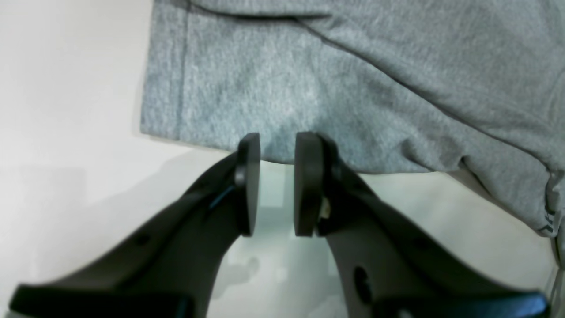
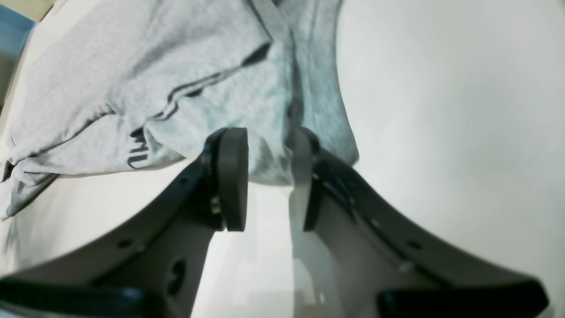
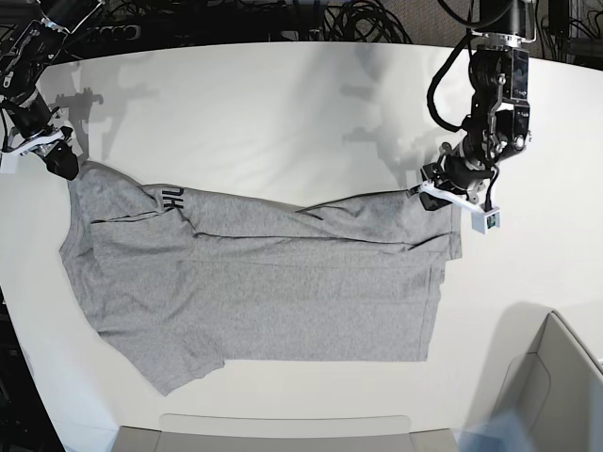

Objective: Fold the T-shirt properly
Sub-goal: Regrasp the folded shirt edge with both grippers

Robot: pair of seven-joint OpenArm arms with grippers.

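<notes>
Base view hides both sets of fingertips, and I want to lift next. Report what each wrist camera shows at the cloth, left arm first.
Observer: In the left wrist view, the left gripper has its pads apart. The tips sit just over the T-shirt's straight edge, and bare table shows in the gap lower down.
Operator: Now the right arm.
Observer: In the right wrist view, the right gripper has its pads apart too, with a bunched fold of the grey cloth lying between the tips.
</notes>
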